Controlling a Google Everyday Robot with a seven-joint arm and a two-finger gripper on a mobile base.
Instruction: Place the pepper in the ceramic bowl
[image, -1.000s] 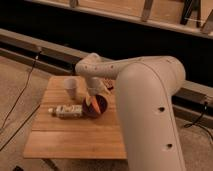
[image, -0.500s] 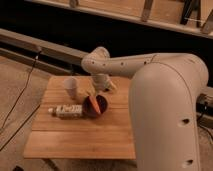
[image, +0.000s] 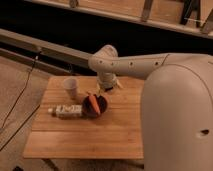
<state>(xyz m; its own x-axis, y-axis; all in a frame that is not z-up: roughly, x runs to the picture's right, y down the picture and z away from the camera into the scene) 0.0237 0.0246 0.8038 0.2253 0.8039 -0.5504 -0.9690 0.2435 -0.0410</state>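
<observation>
Placement looks done in the camera view: the pepper (image: 93, 103) is seen lying in the ceramic bowl (image: 101, 109) on the wooden surface (image: 115, 135). The gripper (image: 104, 89) is held just behind the bowl; its jaws are open. Only withdrawal seems needed. A white cup (image: 71, 87) and a bottle (image: 66, 111) are set beside the bowl, leaving the way upward unobstructed.

Wooden table (image: 105, 135), plank top, square-ish. On it: white cup (image: 70, 88) upright near back left; bowl (image: 95, 106) at centre-left, pepper (image: 93, 102) inside; bottle (image: 66, 111) on its side, just left of bowl, touching or nearly so. Gripper (image: 101, 89) above table, just behind bowl.
</observation>
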